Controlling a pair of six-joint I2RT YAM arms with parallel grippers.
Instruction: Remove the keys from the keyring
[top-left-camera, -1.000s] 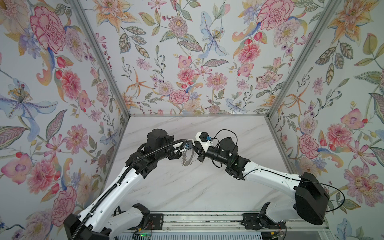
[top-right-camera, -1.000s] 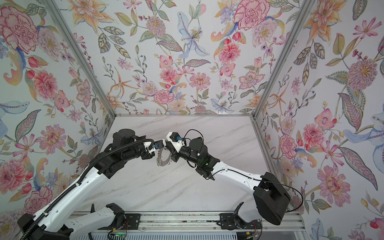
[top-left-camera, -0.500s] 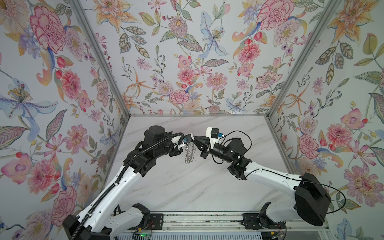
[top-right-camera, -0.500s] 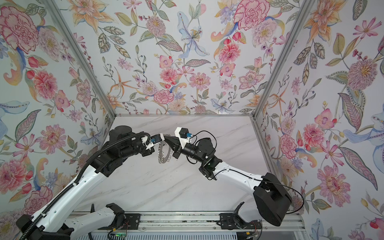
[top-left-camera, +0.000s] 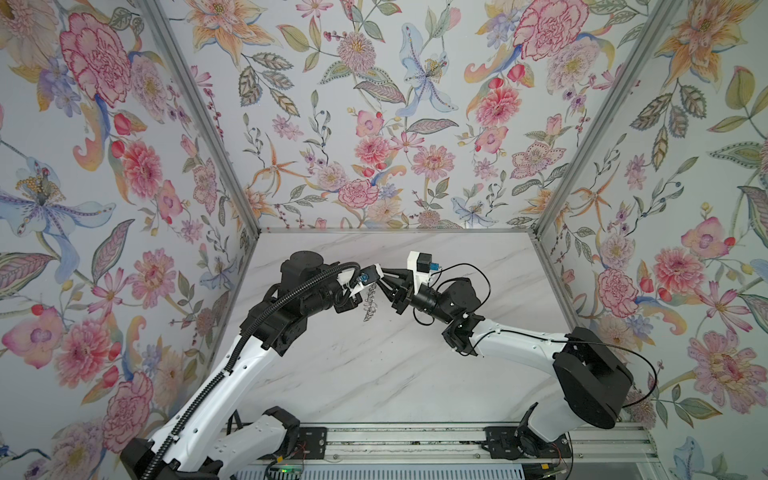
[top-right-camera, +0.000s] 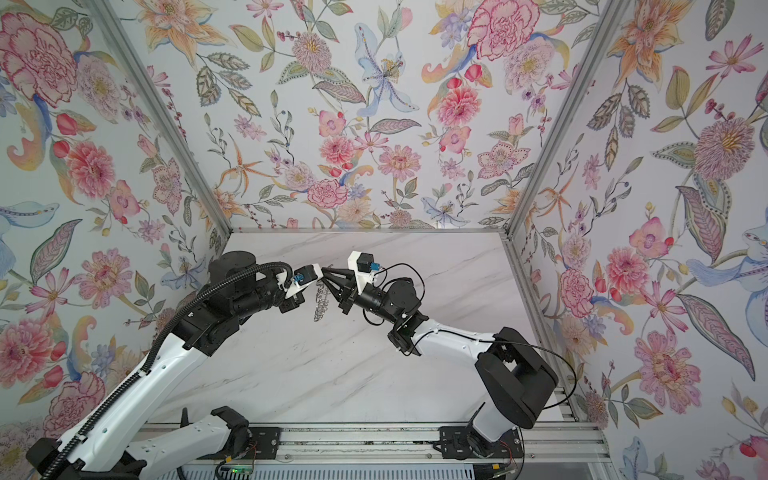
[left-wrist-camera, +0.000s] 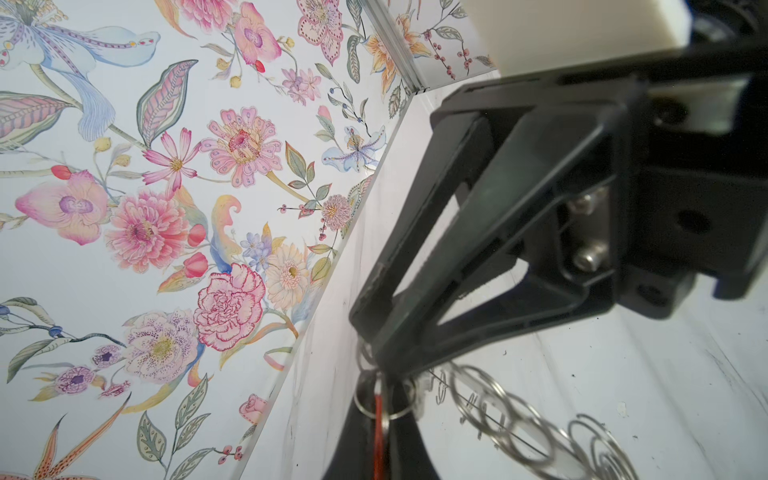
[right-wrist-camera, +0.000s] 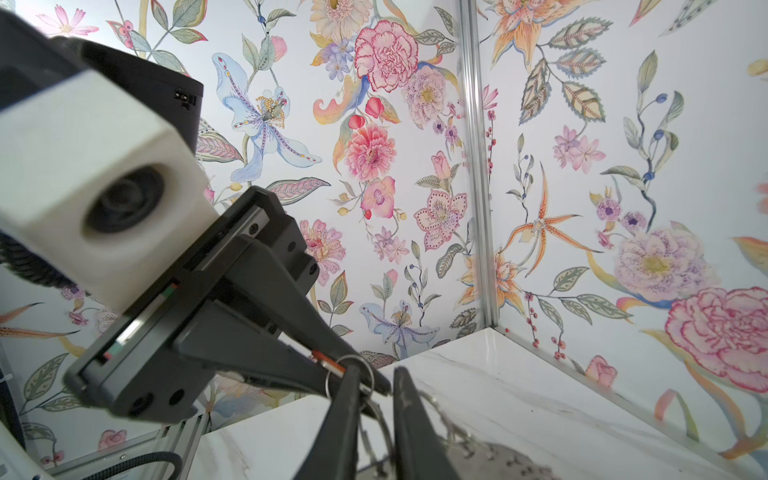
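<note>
My left gripper (left-wrist-camera: 382, 401) is shut on the orange-red fob (left-wrist-camera: 379, 428), one of the keys, which sits edge-on between its black fingers. A small split ring (right-wrist-camera: 348, 374) links the fob to the keyring (top-left-camera: 369, 305), a silver ring rimmed with wire loops (left-wrist-camera: 519, 424) that hangs above the marble in both top views. My right gripper (right-wrist-camera: 376, 376) meets the left one tip to tip. Its jaws stand a little apart, with one finger (right-wrist-camera: 347, 415) passed through the small split ring and thin ring wire in the gap. No other keys are in view.
The white marble table (top-left-camera: 374, 374) is boxed in by floral walls on three sides, with aluminium corner posts (top-left-camera: 598, 120). Both arms arch in from the rail (top-left-camera: 415, 440) at the front edge and meet mid-table, slightly toward the back.
My right wrist has rolled so that its camera sits on top, and its jaws have parted slightly. The left gripper has kept hold of the fob, with the keyring hanging below.
</note>
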